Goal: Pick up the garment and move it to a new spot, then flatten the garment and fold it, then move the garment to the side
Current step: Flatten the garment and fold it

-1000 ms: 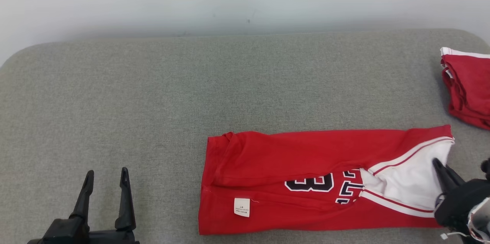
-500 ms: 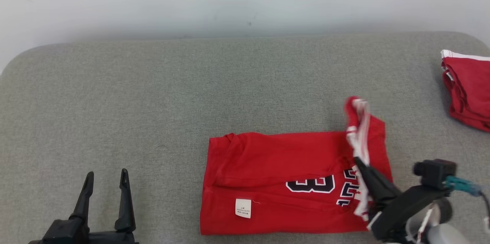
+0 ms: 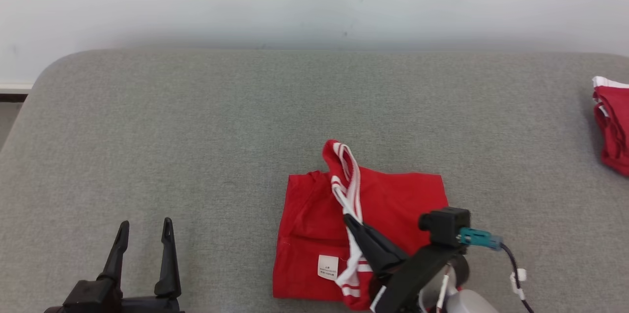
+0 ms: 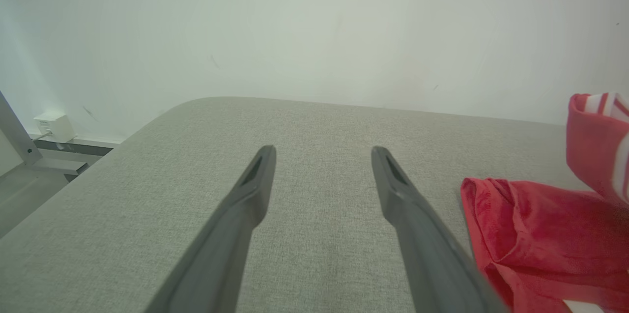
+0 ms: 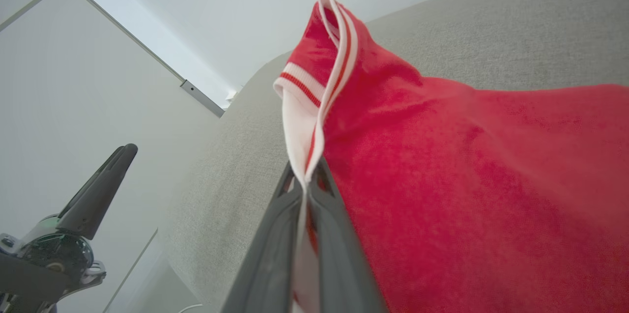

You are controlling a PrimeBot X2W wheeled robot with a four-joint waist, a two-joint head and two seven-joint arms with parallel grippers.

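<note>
Garment [image 3: 393, 200]: soft red knit, white-striped ribbed edging, squarish fold.

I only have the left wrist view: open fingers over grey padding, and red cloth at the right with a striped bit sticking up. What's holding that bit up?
Observer: The right gripper, shut on the white-striped edge of the garment.
Operator: Is that edge laid down flat?
Observer: No. In the head view it stands raised over the middle of the garment, with the flat part lying on both sides of it.
Operator: Anything else on the padding?
Observer: A second red garment lies at its far right edge, apart from this one.
</note>
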